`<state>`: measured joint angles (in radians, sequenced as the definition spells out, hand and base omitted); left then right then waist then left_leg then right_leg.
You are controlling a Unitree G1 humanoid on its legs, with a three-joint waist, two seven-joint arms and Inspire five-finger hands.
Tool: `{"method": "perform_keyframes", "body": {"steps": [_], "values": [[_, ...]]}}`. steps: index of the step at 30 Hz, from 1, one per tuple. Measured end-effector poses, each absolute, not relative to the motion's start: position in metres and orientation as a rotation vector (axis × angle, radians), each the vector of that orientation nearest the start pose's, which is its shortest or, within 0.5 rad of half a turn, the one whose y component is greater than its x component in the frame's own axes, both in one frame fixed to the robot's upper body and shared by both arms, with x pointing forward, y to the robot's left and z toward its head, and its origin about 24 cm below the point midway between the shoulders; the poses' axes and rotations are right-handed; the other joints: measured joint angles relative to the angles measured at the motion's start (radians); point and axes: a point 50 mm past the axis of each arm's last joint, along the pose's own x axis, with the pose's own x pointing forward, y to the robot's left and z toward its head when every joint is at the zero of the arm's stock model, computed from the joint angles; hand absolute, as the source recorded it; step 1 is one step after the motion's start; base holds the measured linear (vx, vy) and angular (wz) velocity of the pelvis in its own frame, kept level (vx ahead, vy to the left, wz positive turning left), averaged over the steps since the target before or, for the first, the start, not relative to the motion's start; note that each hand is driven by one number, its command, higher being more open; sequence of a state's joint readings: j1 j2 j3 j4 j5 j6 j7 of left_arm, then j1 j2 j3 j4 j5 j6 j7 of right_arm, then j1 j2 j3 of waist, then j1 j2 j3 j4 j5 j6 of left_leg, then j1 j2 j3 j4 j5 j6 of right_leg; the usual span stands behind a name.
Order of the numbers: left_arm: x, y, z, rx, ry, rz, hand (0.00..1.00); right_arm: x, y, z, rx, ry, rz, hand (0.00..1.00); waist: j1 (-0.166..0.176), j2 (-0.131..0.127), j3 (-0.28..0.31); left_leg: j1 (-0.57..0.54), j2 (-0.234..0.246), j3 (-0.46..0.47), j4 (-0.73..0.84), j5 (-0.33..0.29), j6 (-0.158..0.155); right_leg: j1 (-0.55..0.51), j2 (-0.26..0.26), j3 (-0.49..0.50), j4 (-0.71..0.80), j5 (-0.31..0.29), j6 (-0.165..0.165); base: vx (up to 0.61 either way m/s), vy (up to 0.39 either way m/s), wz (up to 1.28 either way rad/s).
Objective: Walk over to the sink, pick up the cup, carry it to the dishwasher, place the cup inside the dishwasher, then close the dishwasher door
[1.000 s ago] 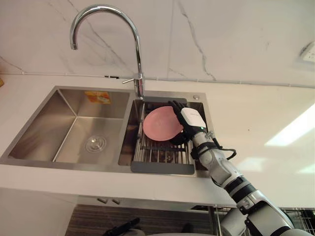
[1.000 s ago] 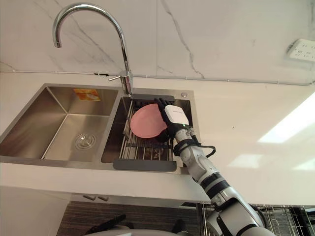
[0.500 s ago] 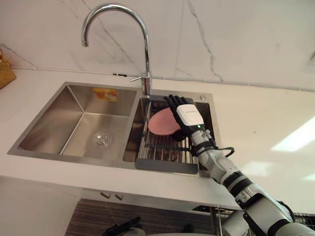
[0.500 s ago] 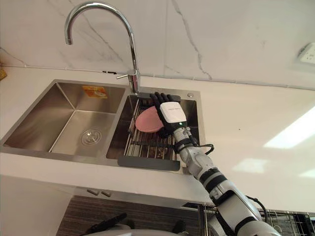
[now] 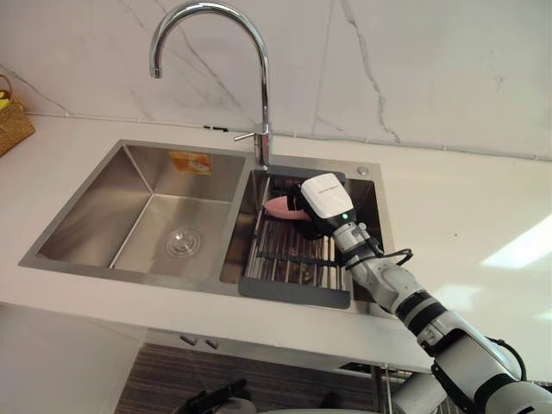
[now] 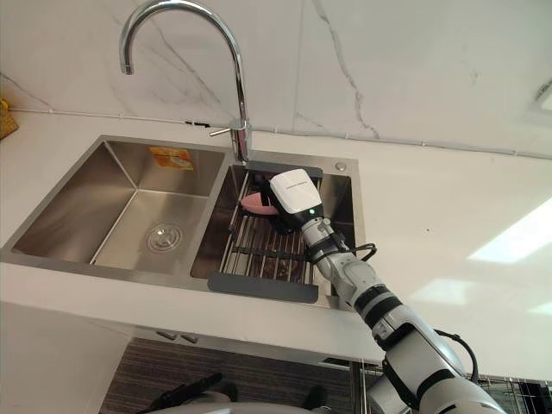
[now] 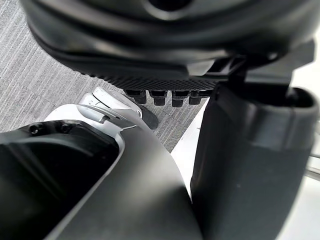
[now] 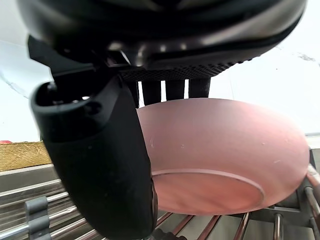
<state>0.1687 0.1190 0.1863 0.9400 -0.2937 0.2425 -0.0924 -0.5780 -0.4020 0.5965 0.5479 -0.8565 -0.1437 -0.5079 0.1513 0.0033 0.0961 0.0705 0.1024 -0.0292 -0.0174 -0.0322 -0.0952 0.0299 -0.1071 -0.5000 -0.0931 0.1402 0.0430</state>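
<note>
The left robot hand [image 7: 170, 45] hangs over grey floor, its fingers [image 7: 162, 96] loosely extended and holding nothing. At the far left of the white bench [image 5: 448, 198] a woven basket [image 5: 12, 125] is cut off by the frame edge. The steel sink [image 5: 95, 211] has two basins: the left one holds only a drain [image 5: 183, 242] and an orange sticker [image 5: 191, 161]. The curved faucet [image 5: 264, 103] rises behind the divider. The right basin carries a bar rack [image 5: 289, 259].

The task's thing appears not as a cup but as a shallow pink bowl [image 8: 225, 150] with a foot ring. It stands tilted on edge at the back of the rack, underside toward the wrist camera. The right robot hand [image 5: 325, 200] is closed on it: the thumb [image 8: 105, 165] lies against the underside and the fingers [image 8: 172, 90] pass over the upper rim to the far face.

Handling, as a judgement: the bowl is rigid, light and smooth. It may be slippery if wet and breakable if ceramic; the material cannot be told. A pinch across the rim, thumb near the foot ring, suits it.

Hidden: the bowl's inner face, the fingertip contact behind it, and how firm the grip is.
</note>
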Motion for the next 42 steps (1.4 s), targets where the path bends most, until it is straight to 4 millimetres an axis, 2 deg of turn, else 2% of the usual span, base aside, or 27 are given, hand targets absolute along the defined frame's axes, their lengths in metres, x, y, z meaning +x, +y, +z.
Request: {"method": "perform_keyframes", "body": {"steps": [6,9,10,12,13,15,18,21,23,29,32,34,37,42], "values": [[0.061,0.212,-0.163,-0.358,1.259,0.329,1.00,0.332,-0.121,0.076,-1.380,-0.566,0.161,0.00,-0.005,0.001,0.002,0.007,0.001,0.013,0.000,0.000,0.000,0.000,0.001,0.016,0.000,0.001,0.001,-0.01,0.011,-0.06],[0.061,0.212,-0.163,-0.359,1.258,0.329,1.00,0.335,-0.126,0.097,-1.249,-0.547,0.087,0.00,-0.015,0.004,0.008,0.011,0.001,0.028,-0.002,-0.001,0.001,-0.008,0.002,0.034,0.000,0.003,0.002,-0.01,0.013,-0.14],[0.061,0.211,-0.163,-0.361,1.257,0.328,1.00,0.336,-0.129,0.106,-1.166,-0.539,0.050,0.00,-0.016,0.006,0.010,0.010,0.001,0.036,-0.003,-0.001,0.001,-0.013,0.002,0.042,0.000,0.005,0.002,0.01,0.014,-0.23],[0.061,0.211,-0.163,-0.362,1.258,0.328,1.00,0.337,-0.147,0.128,-0.821,-0.466,-0.085,0.00,-0.021,0.009,0.012,0.019,0.000,0.053,-0.003,-0.004,0.002,-0.014,0.003,0.057,0.000,0.008,0.003,0.01,0.021,-0.21],[0.061,0.211,-0.163,-0.363,1.260,0.329,1.00,0.337,-0.153,0.133,-0.729,-0.449,-0.118,0.00,-0.024,0.009,0.012,0.021,0.000,0.057,-0.002,-0.005,0.002,-0.014,0.003,0.061,0.000,0.008,0.003,0.01,0.027,-0.18],[0.061,0.211,-0.163,-0.360,1.258,0.330,1.00,0.334,-0.176,0.145,-0.418,-0.402,-0.226,0.00,-0.034,0.010,0.013,0.033,-0.001,0.080,0.003,-0.014,0.002,-0.013,0.003,0.084,0.000,0.012,0.006,0.01,0.032,-0.27],[0.057,0.211,-0.165,-0.361,1.273,0.337,1.00,0.325,-0.194,0.153,-0.214,-0.405,-0.280,0.00,-0.051,0.012,0.014,0.047,0.000,0.127,0.024,-0.036,0.009,-0.015,0.008,0.126,0.000,0.018,0.003,0.00,0.038,-0.44],[0.054,0.209,-0.167,-0.365,1.291,0.342,1.00,0.314,-0.202,0.164,-0.085,-0.453,-0.289,0.00,-0.069,0.016,0.015,0.063,0.004,0.158,0.028,-0.045,0.011,-0.015,0.016,0.156,0.000,0.022,0.001,-0.01,0.025,-0.38],[0.054,0.209,-0.167,-0.362,1.296,0.344,1.00,0.307,-0.206,0.181,0.006,-0.544,-0.292,0.00,-0.081,0.016,0.015,0.072,0.009,0.182,0.036,-0.055,0.010,-0.015,0.024,0.180,0.000,0.026,-0.003,-0.03,0.017,-0.32],[0.054,0.209,-0.167,-0.352,1.301,0.353,1.00,0.271,-0.216,0.230,0.116,-0.878,-0.376,0.00,-0.085,0.016,0.014,0.090,0.020,0.220,0.040,-0.059,0.006,-0.017,0.040,0.217,0.000,0.033,-0.013,-0.03,0.006,-0.19],[0.053,0.210,-0.167,-0.346,1.307,0.353,1.00,0.254,-0.226,0.235,0.071,-0.944,-0.474,0.00,-0.089,0.014,0.012,0.097,0.020,0.241,0.036,-0.059,0.005,-0.025,0.045,0.241,0.000,0.038,-0.016,-0.03,0.019,-0.25],[0.052,0.210,-0.168,-0.337,1.317,0.352,1.00,0.244,-0.239,0.231,0.011,-0.947,-0.557,0.00,-0.093,0.013,0.010,0.100,0.018,0.266,0.032,-0.060,0.005,-0.036,0.048,0.262,0.000,0.043,-0.016,-0.02,0.027,-0.34],[0.048,0.211,-0.168,-0.328,1.337,0.358,1.00,0.230,-0.264,0.212,-0.118,-0.867,-0.708,0.00,-0.120,0.012,0.005,0.111,0.016,0.308,0.021,-0.061,0.004,-0.053,0.055,0.300,0.000,0.045,-0.013,-0.01,0.027,-0.41],[0.043,0.212,-0.169,-0.282,1.371,0.345,1.00,0.197,-0.313,0.173,-0.366,-0.645,-0.983,0.00,-0.174,0.011,0.001,0.126,0.015,0.390,0.030,-0.085,0.000,-0.082,0.074,0.380,0.006,0.063,-0.018,0.01,0.028,-0.47]]}}
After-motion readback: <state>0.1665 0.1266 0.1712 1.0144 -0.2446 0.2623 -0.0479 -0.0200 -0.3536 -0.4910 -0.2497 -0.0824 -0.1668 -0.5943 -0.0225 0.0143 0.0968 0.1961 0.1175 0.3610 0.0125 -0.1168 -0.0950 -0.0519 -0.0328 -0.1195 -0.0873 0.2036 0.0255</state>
